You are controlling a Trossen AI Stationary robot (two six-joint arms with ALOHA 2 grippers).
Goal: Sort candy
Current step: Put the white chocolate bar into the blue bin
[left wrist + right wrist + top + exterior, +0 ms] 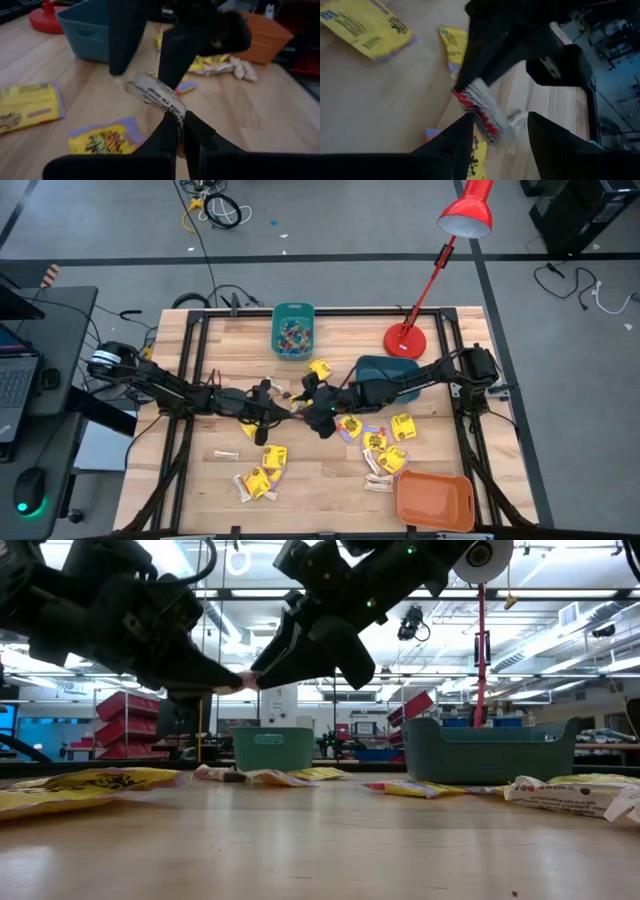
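1. The left hand is above the middle of the worktop, on the side of the small teal bin toward the robot; its fingers are pressed together on one end of a pale wrapped candy bar with dark print, held clear of the wood.
2. The right hand meets it there, fingers spread on either side of the bar's other end, which shows a red crimped edge in the right wrist view; they have not closed, so the bar appears to be mid-handover between the two arms.
3. The small teal bin already holds a heap of tiny coloured pieces, so that sort looks well advanced.
4. The larger dark teal bin, beside the red lamp base, is partly covered by the right arm, and its contents cannot be told; the orange bin, at the worktop corner farthest from the small teal bin, looks empty.
5. Much remains loose: yellow packets and whitish stick pieces lie on the robot's side of the small teal bin, with another cluster of yellow packets just beside the orange bin; judged from this, the task is well short of done.
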